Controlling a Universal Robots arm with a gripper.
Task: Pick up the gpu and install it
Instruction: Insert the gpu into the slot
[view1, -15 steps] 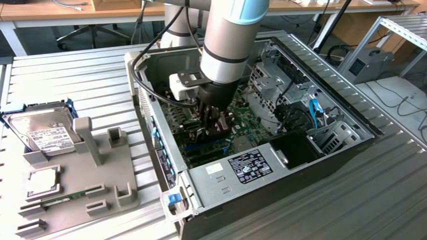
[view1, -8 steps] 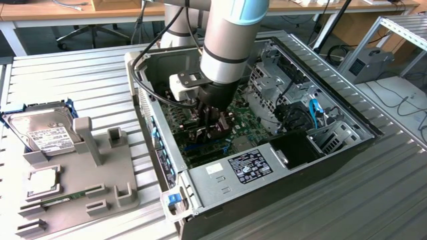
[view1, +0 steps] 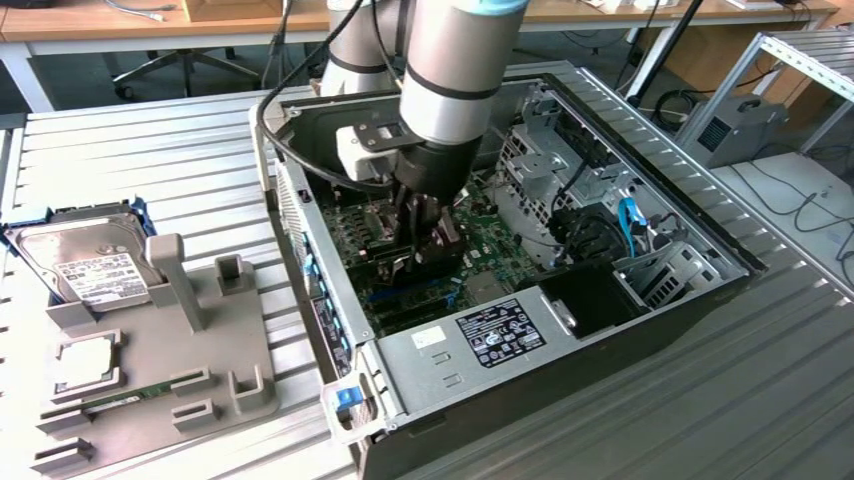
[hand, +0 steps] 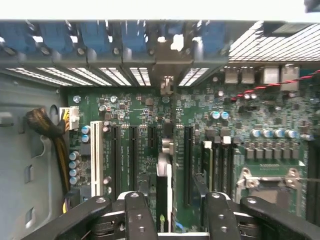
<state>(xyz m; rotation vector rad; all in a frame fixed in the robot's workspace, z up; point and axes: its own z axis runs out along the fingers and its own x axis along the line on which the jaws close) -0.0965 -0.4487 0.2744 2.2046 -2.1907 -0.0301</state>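
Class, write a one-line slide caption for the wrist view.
The open hand straddles the gpu, which stands on edge in a motherboard slot inside the computer case.

Nothing can really be read here. Print is seen on the power supply's black label (view1: 497, 335) and the hard drive's white label (view1: 95, 277), but no words or numbers can be made out.

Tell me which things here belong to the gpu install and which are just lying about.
Job: gpu upright on the motherboard, open pincer either side of it, computer case.
Lying about: hard drive, RAM stick, grey holder.
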